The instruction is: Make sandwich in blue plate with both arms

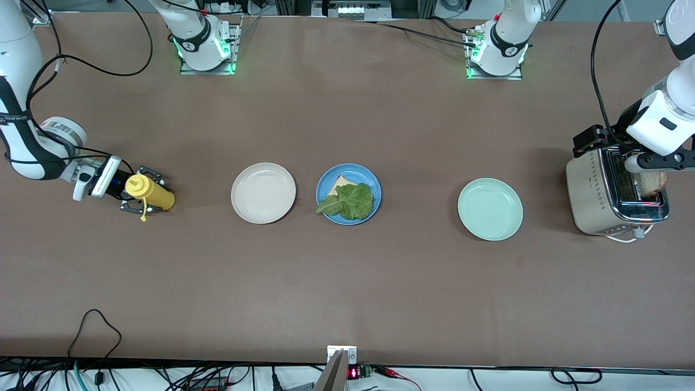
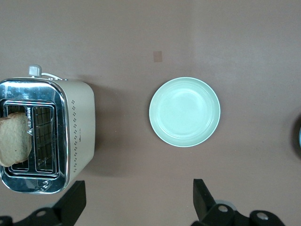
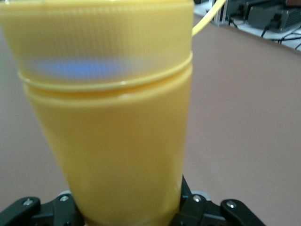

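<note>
Green lettuce (image 1: 347, 201) lies on one bread slice (image 1: 340, 183) in the blue plate (image 1: 324, 185), which sits in the middle of the table between the cream-white plate (image 1: 263, 193) and the pale green plate (image 1: 490, 209). So the bottom half of the sandwich looks done. The top slice is still missing.

That second slice of bread (image 1: 650, 182) sticks up out of the silver toaster (image 1: 594, 201) at the left arm's end of the table. In the left wrist view the same bread (image 2: 15, 139) stands in one slot of the toaster (image 2: 77, 127), and the pale green plate (image 2: 185, 112) is beside it.

The left gripper (image 2: 136, 200) hangs over the toaster. Its two fingers are spread wide apart and hold nothing. It probably needs to come down, pinch the bread and carry it to the blue plate.

The right gripper (image 1: 139, 196) is low at the right arm's end of the table, and its fingers sit on either side of a yellow squeeze bottle (image 1: 149, 194). The bottle (image 3: 113, 117) fills the right wrist view, and the fingers have closed on it. Maybe sauce goes on before the top slice.
</note>
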Motion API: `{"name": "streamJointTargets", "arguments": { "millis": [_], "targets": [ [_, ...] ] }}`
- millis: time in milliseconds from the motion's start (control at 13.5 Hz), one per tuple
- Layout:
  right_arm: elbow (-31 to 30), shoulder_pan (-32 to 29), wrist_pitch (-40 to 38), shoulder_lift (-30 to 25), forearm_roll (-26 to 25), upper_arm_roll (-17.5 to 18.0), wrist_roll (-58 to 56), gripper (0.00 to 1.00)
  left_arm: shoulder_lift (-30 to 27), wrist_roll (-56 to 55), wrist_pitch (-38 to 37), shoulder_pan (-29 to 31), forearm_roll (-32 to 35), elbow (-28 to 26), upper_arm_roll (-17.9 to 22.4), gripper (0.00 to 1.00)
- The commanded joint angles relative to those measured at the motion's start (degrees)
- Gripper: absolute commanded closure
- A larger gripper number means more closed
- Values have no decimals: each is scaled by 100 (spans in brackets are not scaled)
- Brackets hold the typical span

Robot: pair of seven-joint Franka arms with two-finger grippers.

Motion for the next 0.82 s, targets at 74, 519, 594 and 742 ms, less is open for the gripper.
{"name": "streamJointTargets", "arguments": {
  "millis": [74, 519, 594, 742],
  "targets": [
    [-103, 459, 382, -1224, -973, 12, 1720, 100, 11, 88, -1, 22, -27, 41, 19, 0],
    [-129, 1486, 382, -2675, -2977, 21, 5216, 100, 634, 429, -1, 540, -54, 435, 142, 0],
    [-112, 1706, 391, -2825, -3364, 39, 5780, 100, 757, 596, -1, 698, -54, 506, 142, 0],
    [-112, 1927, 391, -3037, -4304, 310, 7106, 100, 925, 834, 8, 962, -45, 559, 142, 0]
  ]
}}
